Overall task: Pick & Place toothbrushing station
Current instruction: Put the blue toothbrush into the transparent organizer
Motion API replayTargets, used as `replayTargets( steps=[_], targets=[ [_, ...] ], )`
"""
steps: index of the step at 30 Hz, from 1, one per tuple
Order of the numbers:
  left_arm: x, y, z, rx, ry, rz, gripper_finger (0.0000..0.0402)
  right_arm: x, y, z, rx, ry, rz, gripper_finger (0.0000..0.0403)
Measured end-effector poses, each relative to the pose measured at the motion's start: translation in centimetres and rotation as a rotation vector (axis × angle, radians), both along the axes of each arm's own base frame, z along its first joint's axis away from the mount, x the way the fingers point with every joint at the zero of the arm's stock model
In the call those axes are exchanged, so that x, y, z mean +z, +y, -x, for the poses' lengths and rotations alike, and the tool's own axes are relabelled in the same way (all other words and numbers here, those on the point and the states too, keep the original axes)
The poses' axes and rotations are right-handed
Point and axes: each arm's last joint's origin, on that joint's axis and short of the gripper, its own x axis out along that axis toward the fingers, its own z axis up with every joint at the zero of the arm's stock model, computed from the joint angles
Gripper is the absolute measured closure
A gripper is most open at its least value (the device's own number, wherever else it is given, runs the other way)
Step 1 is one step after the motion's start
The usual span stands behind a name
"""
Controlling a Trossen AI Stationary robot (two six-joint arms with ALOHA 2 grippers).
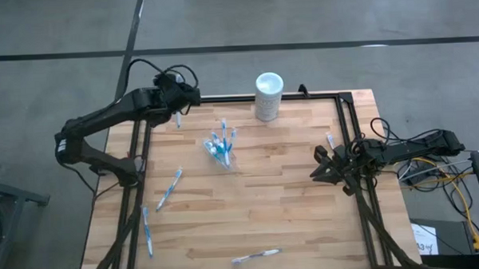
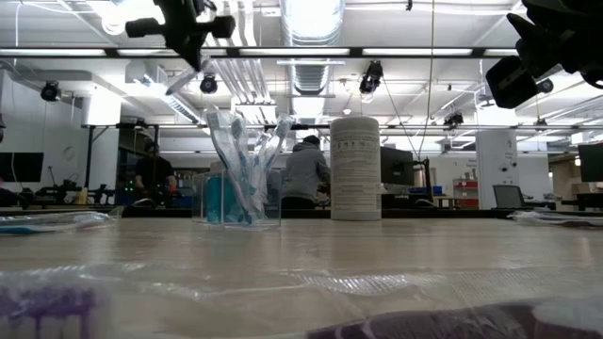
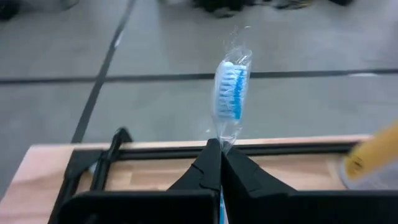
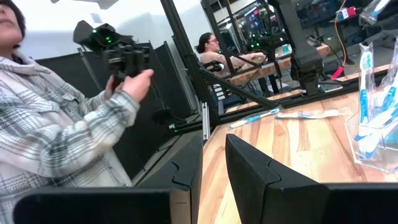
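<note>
Pinched together on a wrapped toothbrush (image 3: 232, 87), our left gripper (image 3: 219, 163) carries it toward the cup (image 1: 222, 153); our right gripper (image 4: 214, 163) waits slightly apart.

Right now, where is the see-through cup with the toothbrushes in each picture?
High view: the cup stands mid-table, just left of centre.
Low view: cup left of centre, on the tabletop.
Left wrist view: not in it.
Right wrist view: cup at the right edge, brushes sticking up.
Shared landmark: the white cylinder behind it, seen beside it in the low view.
</note>
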Motion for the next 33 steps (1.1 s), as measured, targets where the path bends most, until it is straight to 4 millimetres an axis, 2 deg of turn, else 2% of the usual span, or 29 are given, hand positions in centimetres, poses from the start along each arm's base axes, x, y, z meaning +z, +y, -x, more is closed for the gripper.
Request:
replayTargets(
  steps=[12, 20, 24, 28, 33],
  targets=[
    [1.2, -4.0, -3.3, -0.361, 0.022, -0.128, 0.0401, 0.0, 0.0, 0.0, 0.0, 0.0, 0.0, 0.0335],
    [1.7, -5.2, -4.3, -0.404, -0.122, -0.144, 0.0401, 0.0, 0.0, 0.0, 0.0, 0.0, 0.0, 0.0335],
    [1.6, -5.9, -5.6, -0.47, -0.181, -0.219, 0.0401, 0.0, 0.0, 0.0, 0.0, 0.0, 0.0, 0.0335],
    [0.3, -6.8, -6.8, -0.541, -0.207, -0.3, 0.0401, 0.0, 0.0, 0.0, 0.0, 0.0, 0.0, 0.0335],
    [-2.9, -8.7, -7.7, -0.613, -0.254, -0.347, 0.0401, 0.0, 0.0, 0.0, 0.0, 0.0, 0.0, 0.0335]
  ],
)
